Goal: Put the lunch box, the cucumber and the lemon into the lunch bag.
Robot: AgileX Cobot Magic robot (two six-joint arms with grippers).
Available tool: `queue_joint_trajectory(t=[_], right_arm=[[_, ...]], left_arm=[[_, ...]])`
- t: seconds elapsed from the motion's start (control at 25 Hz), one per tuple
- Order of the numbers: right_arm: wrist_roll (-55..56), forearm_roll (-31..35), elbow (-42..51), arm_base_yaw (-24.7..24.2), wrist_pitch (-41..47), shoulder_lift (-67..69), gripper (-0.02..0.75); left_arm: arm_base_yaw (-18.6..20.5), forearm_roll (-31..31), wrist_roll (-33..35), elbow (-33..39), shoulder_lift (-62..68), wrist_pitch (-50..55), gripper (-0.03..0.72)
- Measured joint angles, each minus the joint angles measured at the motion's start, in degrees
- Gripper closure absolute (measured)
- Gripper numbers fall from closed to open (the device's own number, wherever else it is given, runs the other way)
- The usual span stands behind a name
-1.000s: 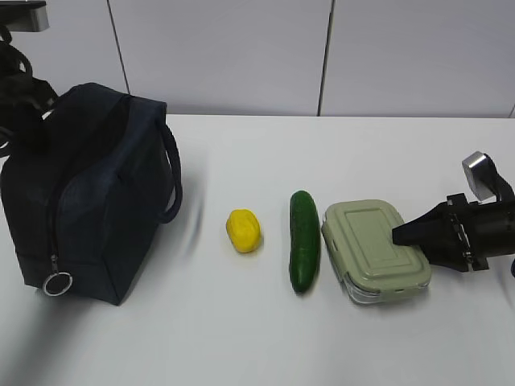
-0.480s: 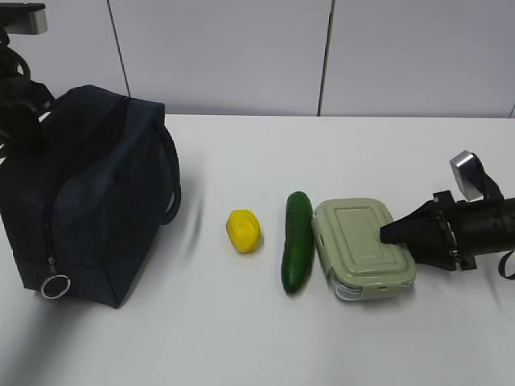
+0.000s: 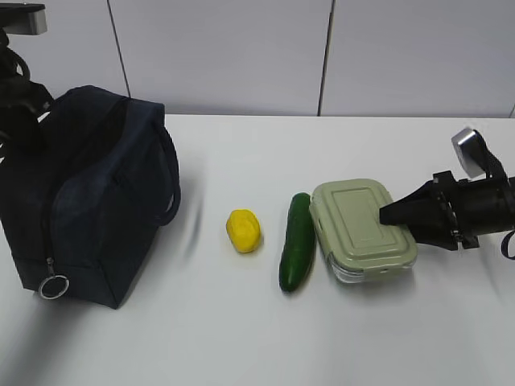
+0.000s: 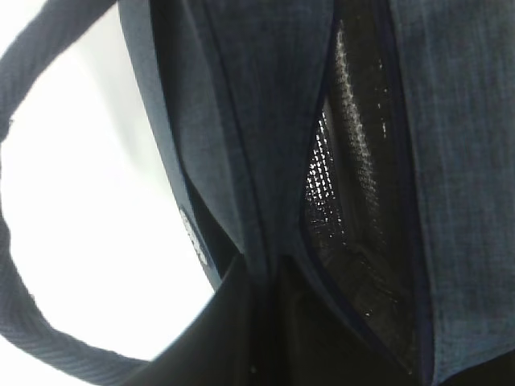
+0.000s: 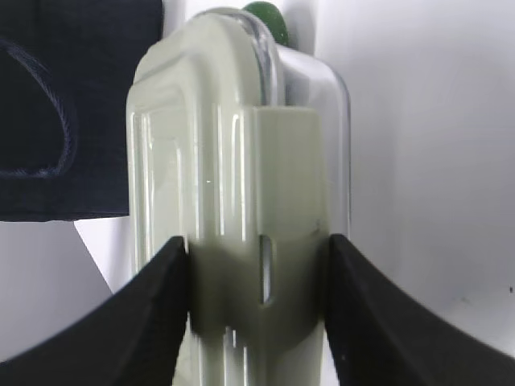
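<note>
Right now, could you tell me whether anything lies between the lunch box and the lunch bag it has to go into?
Yes. The cucumber lies right beside the lunch box, on its bag side, and the lemon sits further along the same line toward the lunch bag. The right gripper grips the box's far end.

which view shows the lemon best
The exterior view: the lemon lies there in full on the table, between the lunch bag and the cucumber. The left wrist view shows only bag fabric and its partly open zipper; the right wrist view is filled by the lunch box. Neither shows the lemon.
</note>
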Motion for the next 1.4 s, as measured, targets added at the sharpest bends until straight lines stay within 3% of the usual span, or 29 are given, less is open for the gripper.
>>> queue_joint_trajectory(t=[0.32, 0.56, 1.12, 1.4], right_arm=[[1.72, 0.40, 0.00, 0.35, 0.10, -3.84, 0.351], [2.87, 0.87, -0.79, 4.43, 0.21, -6.69, 0.352], [8.05, 1.88, -7.96, 12.76, 0.82, -11.28, 0.355], [9.34, 3.33, -9.82, 14.86, 1.53, -12.38, 0.355]], left_arm=[[0.00, 0.09, 0.00, 0.00, 0.00, 0.00, 0.685], [-0.64, 0.21, 0.00, 0.00, 0.00, 0.00, 0.685], [-8.18, 0.31, -0.55, 0.00, 0.00, -1.17, 0.685], [-9.72, 0.41, -2.35, -1.24, 0.00, -1.75, 0.685]])
